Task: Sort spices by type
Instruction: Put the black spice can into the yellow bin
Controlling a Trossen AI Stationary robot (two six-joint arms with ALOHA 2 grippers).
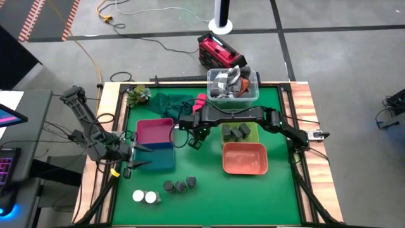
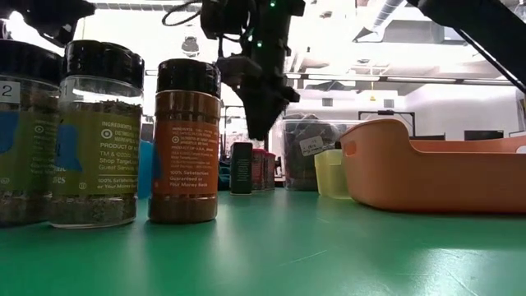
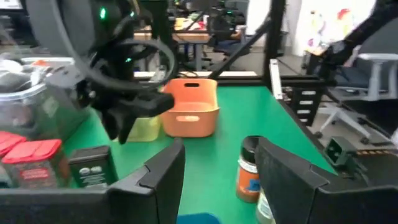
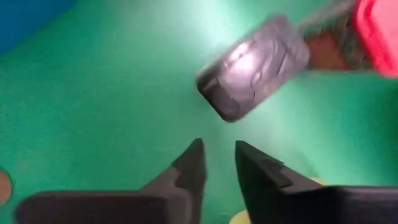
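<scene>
Hovering right fingers (image 4: 217,163), narrowly parted, empty

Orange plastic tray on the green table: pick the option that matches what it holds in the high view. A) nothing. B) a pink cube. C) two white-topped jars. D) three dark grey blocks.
A: in the high view the orange plastic tray shows only its bare floor, while the dark grey rectangular blocks sit in the yellow-green tray beside it and the round white-topped jars stand on the green table.
</scene>
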